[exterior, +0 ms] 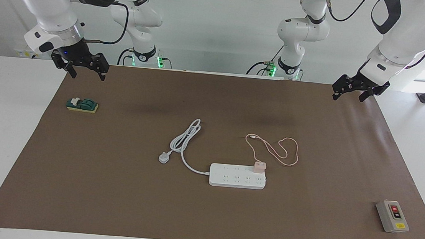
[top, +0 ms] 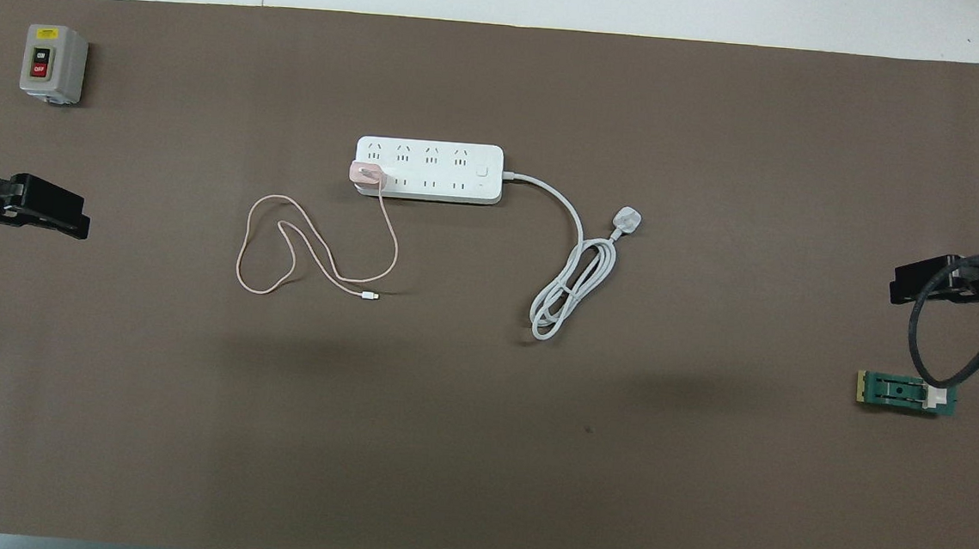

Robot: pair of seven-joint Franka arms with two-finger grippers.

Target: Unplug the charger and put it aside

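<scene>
I see the pink charger (exterior: 259,166) plugged into the white power strip (exterior: 237,176) at mid-mat, in the strip's end socket toward the left arm's end. Its cable (exterior: 276,151) loops on the brown mat (exterior: 203,219) nearer the robots. My left gripper (exterior: 354,89) waits released over the mat's side edge, well apart from the charger; my right gripper (exterior: 80,64) hangs released above the opposite edge.
</scene>
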